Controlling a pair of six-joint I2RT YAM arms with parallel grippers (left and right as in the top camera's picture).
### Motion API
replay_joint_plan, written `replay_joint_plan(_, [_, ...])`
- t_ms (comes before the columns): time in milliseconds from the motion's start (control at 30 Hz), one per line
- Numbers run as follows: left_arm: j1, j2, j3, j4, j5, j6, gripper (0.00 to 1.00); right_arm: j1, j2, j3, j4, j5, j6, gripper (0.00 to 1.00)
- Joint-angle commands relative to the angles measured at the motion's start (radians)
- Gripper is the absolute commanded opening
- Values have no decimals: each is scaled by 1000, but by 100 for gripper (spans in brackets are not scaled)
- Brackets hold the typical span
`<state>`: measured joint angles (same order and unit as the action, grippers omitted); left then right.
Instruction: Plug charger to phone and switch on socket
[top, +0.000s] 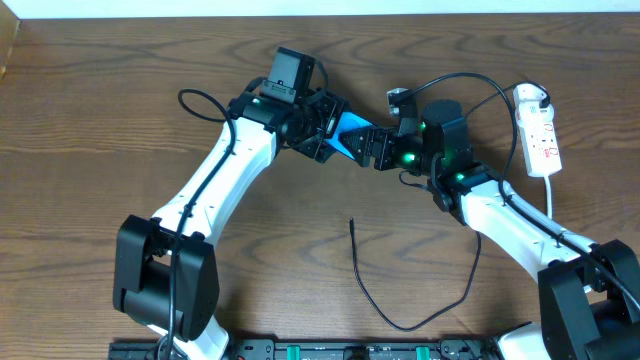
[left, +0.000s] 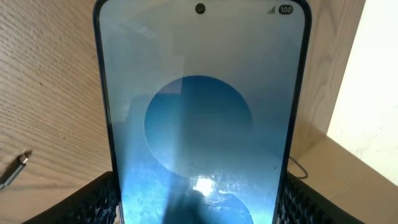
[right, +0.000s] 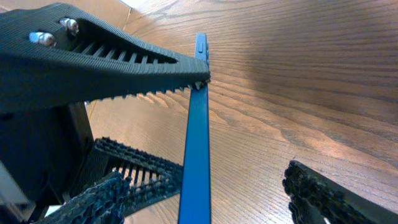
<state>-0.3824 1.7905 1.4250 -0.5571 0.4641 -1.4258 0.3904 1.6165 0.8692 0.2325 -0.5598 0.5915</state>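
Observation:
The phone (top: 348, 132), its blue screen lit, is held above the table in the middle. My left gripper (top: 325, 135) is shut on the phone (left: 199, 112), one finger (left: 93, 202) on each long side. Seen edge-on in the right wrist view, the phone (right: 196, 143) stands between the spread fingers (right: 317, 193) of my right gripper (right: 205, 196), which is open and touches neither face. The charger (top: 362, 280) lies loose on the table in front, and its plug tip (left: 15, 168) rests on the wood. The socket (top: 545, 140) lies at the far right with a white adapter (top: 533, 97) on it.
Both arms meet over the table's middle, and the right arm's base (top: 590, 300) is at the front right. The charger cable loops across the front centre. A pale wall edge (left: 373, 93) borders the table at the back.

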Motion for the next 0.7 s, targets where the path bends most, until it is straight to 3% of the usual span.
replay_joint_plan(0, [-15,-34,1,6,-6,-18,7,6,7,13,-2,17,-5,77])
replay_joint_plan(133, [-23,-34,1,6,-6,-47,7,7,7,13,-6,22,-5,66])
replay_joint_plan(467, [-23,-34,1,6,-6,-58,7,17,7,13,-13,39,-5,53])
replay_joint_plan(600, [-23,-34,1,6,-6,-58,8,17,7,13,-13,39,-5,38])
replay_joint_plan(667, [-23,-34,1,6,-6,-58,7,17,7,13,-13,39,-5,35])
